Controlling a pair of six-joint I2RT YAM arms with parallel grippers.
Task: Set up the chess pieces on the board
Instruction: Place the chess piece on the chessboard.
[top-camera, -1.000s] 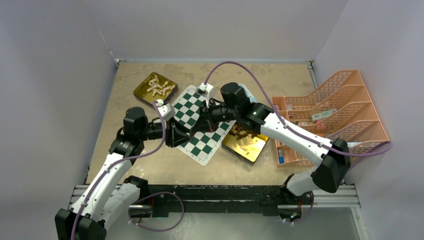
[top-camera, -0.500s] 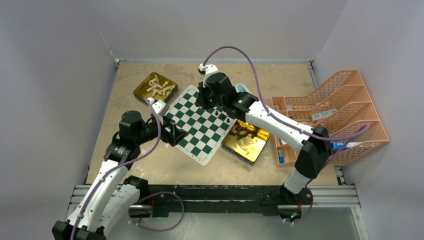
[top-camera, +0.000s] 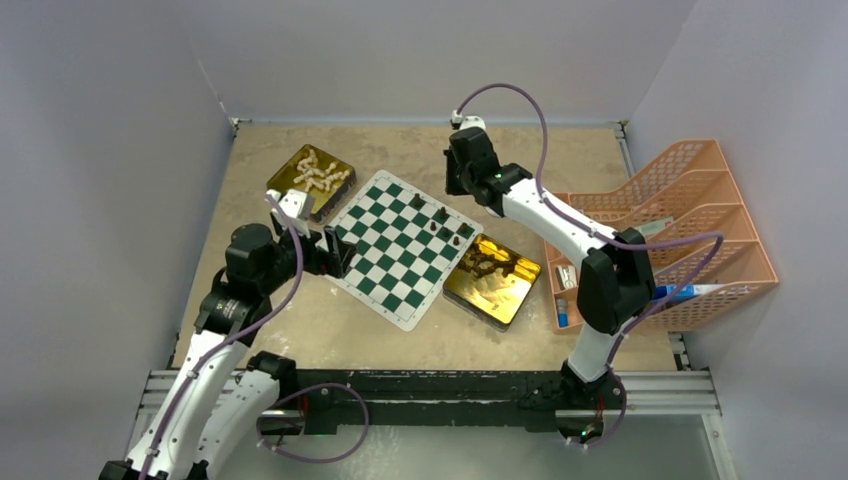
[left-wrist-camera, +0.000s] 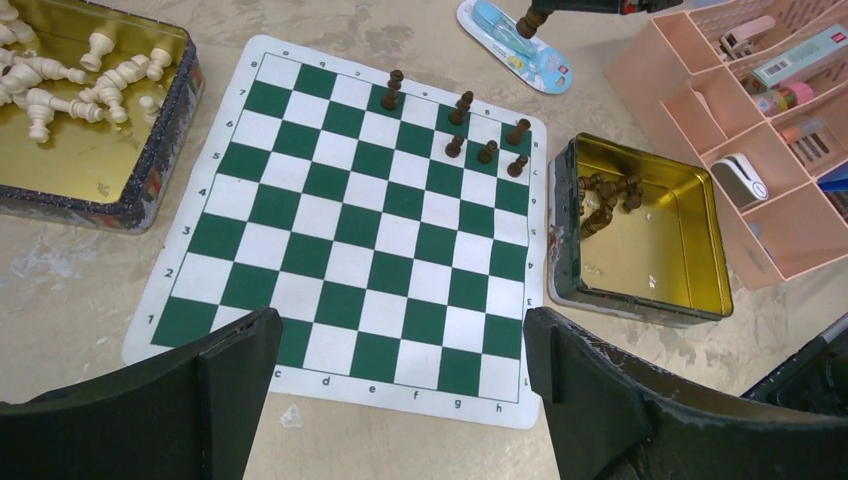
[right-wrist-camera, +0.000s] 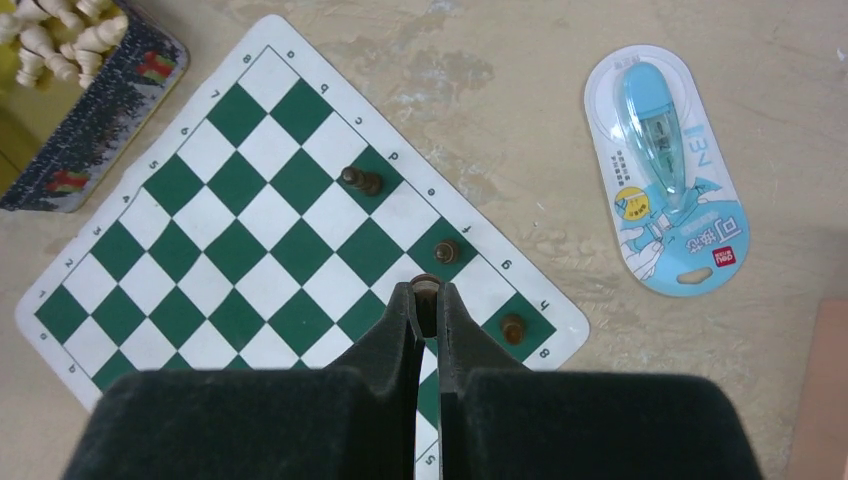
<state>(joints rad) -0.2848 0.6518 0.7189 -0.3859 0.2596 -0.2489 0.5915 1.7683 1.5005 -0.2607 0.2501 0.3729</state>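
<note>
– Green-and-white checked chessboard mat (top-camera: 385, 260) mid-table, six dark brown chess pieces (left-wrist-camera: 487, 152) along its side nearest the table's far right corner.
– Grippers?
– Left gripper (left-wrist-camera: 398, 330) wide open, empty. Right gripper (right-wrist-camera: 425, 300) pinched on a dark brown piece (right-wrist-camera: 425, 285).

Board (top-camera: 385, 255) between left tin (top-camera: 310, 180) and right tin (top-camera: 492, 282), chess pieces (top-camera: 441, 214) along its far-right edge

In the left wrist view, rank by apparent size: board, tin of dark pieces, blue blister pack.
1. board
2. tin of dark pieces
3. blue blister pack, though it lies farthest from the camera, so it may look smaller.
</note>
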